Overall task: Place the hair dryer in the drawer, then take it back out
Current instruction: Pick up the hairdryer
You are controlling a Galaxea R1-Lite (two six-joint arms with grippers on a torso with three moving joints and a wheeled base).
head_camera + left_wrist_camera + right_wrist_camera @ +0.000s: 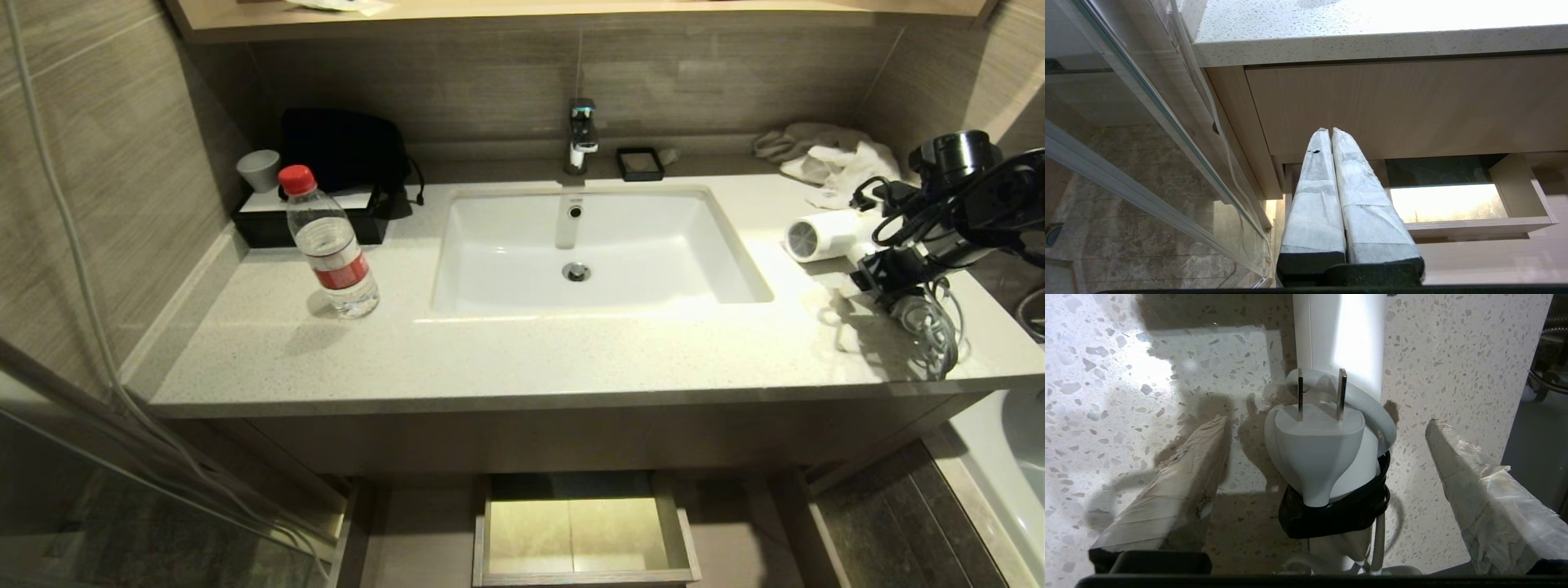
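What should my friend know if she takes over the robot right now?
Right gripper: open, fingers either side of the hair dryer's handle and plug, not holding it.
Left gripper: shut, parked low by the cabinet front, empty.
Hair dryer: lying on the countertop, right of the sink.
Drawer: pulled open below the counter, nothing visible in it.
Whether the dryer has been in the drawer yet cannot be told from this moment. If not: grip it, lower it in, then lift it back out.
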